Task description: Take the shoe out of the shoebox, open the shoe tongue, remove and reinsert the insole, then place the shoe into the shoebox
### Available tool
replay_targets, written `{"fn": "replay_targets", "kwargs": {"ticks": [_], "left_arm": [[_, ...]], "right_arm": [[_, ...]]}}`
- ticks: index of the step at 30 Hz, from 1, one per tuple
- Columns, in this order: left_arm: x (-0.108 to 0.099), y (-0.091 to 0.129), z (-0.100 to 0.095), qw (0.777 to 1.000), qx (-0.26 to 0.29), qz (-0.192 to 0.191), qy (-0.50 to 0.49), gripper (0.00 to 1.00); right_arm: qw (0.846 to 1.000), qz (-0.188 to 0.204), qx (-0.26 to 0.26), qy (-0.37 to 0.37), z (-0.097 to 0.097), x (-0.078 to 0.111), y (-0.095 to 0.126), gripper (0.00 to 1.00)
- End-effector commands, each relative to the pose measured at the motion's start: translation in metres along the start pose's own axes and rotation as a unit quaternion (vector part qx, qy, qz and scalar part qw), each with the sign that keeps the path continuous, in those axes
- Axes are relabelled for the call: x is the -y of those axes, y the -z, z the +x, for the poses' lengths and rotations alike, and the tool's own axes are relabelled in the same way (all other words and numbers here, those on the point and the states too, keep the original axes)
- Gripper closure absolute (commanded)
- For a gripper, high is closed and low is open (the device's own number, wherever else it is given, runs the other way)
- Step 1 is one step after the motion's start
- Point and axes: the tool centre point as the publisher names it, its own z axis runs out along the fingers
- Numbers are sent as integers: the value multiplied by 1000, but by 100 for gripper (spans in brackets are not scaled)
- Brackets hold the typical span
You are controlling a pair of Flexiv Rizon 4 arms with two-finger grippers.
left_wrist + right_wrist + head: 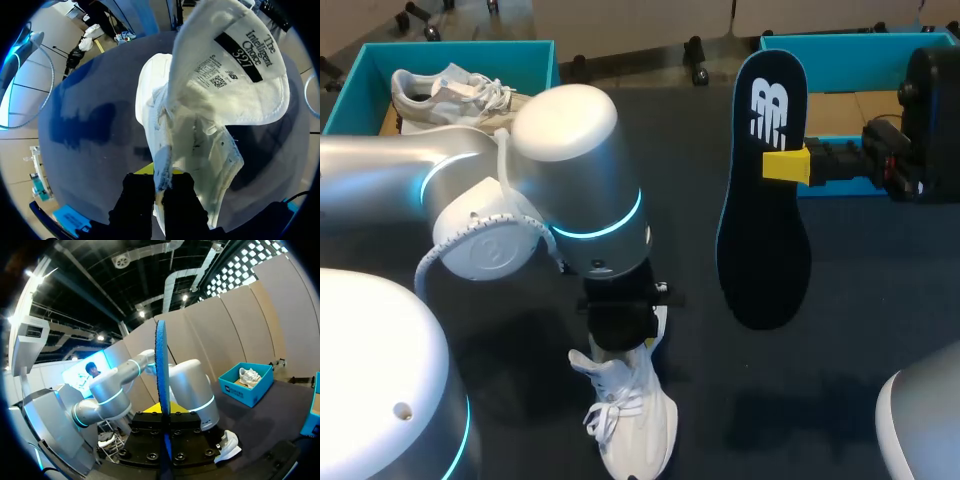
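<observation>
**Left arm on the shoe, right arm holding the insole**

Closest thing from overhead is the left arm, all smooth glossy white drums with a glowing cyan ring, and it blocks a lot. Behind it at the far left sits a teal shoebox with a second sneaker inside, grey-white mesh with loose laces.

Under the left wrist, the white shoe lies on the dark matte counter, toe toward the camera, laces floppy. You can't see all of the left gripper from above. The left wrist view sorts that out: left gripper is pinched closed on the thin padded edge of the shoe's opening, black fingers tight either side of it. That view also shows the tongue, a thick, rounded quilted flap folded well out from the opening, printed label side facing the camera.

Moving right, the insole is out of the shoe and up off the counter, well apart from it. It's a long, dark navy foam shape, flat side to the head camera. Right gripper has it clamped at one long edge. From the right wrist view the insole is edge-on, just a thin, grainy blue blade standing between the fingers.

Far right is another teal shoebox with a plain cardboard floor.
</observation>
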Motion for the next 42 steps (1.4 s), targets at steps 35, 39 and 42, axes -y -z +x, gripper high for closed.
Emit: {"fn": "replay_targets", "kwargs": {"ticks": [35, 39, 42], "left_arm": [[-17, -34, -27, 999, 5, 28, 19, 47], [-21, -28, -29, 999, 17, 37, 29, 20], [-24, -23, -30, 999, 20, 36, 32, 6]], "right_arm": [[1000, 0, 3, -1, 2, -2, -6, 100], [1000, 0, 3, -1, 2, -2, -6, 100], [1000, 0, 3, -1, 2, -2, -6, 100]]}}
